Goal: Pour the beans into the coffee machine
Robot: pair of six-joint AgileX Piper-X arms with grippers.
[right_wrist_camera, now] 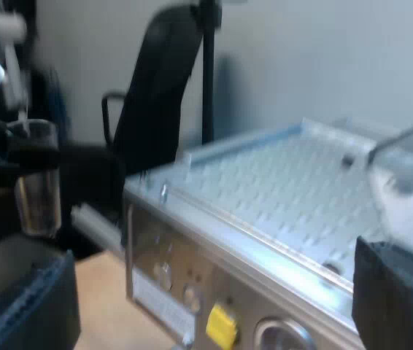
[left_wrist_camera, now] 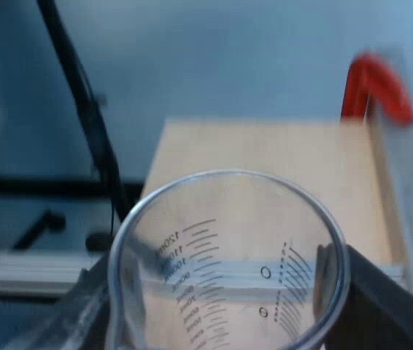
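Observation:
A clear measuring glass (left_wrist_camera: 228, 255) with printed scale marks stands upright between my left gripper's fingers (left_wrist_camera: 381, 306), and the left gripper (left_wrist_camera: 228, 313) is shut on it. No beans show in the part of the glass I can see. In the right wrist view the same measuring glass (right_wrist_camera: 37, 182) hangs in the left gripper (right_wrist_camera: 13, 149), away from the espresso machine (right_wrist_camera: 214, 248). The machine's ribbed metal top (right_wrist_camera: 279, 182) carries the clear bean hopper (right_wrist_camera: 411, 197). My right gripper (right_wrist_camera: 214, 313) is open at the machine's front, with nothing between its fingers.
A light wooden tabletop (left_wrist_camera: 265, 168) lies beyond the glass, with a red curved piece (left_wrist_camera: 374, 84) by a grey metal edge (left_wrist_camera: 411, 182) at its far end. A black office chair (right_wrist_camera: 155, 80) stands behind the machine. The machine's front shows a yellow button (right_wrist_camera: 221, 321) and round knobs.

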